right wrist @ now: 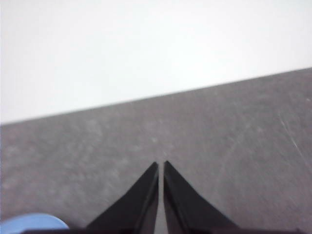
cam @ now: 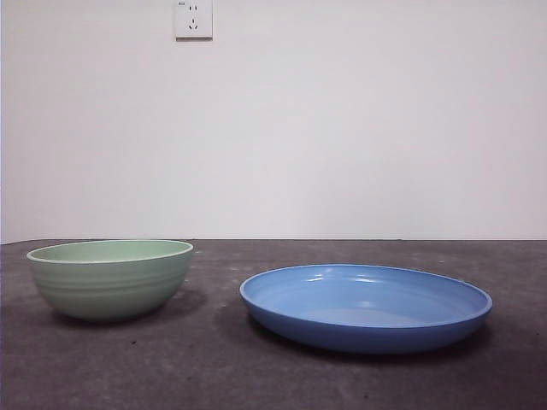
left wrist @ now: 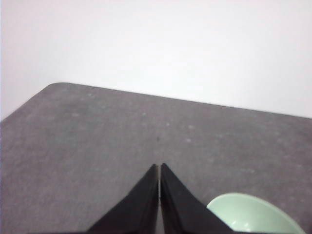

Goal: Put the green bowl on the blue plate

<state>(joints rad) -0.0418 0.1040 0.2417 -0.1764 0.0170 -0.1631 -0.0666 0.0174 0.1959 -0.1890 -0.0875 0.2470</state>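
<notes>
The green bowl (cam: 111, 278) stands upright on the dark table at the left of the front view. The blue plate (cam: 366, 306) lies flat to its right, a gap between them. Neither arm shows in the front view. My left gripper (left wrist: 160, 168) is shut and empty, held above the table with the bowl's rim (left wrist: 253, 214) just beside it. My right gripper (right wrist: 161, 165) is shut and empty above the table, with an edge of the blue plate (right wrist: 31, 223) at the corner of its view.
The dark grey table (cam: 273, 367) ends at a white wall behind. A wall socket (cam: 193, 19) sits high on the wall. The table's rounded far corner (left wrist: 58, 87) shows in the left wrist view.
</notes>
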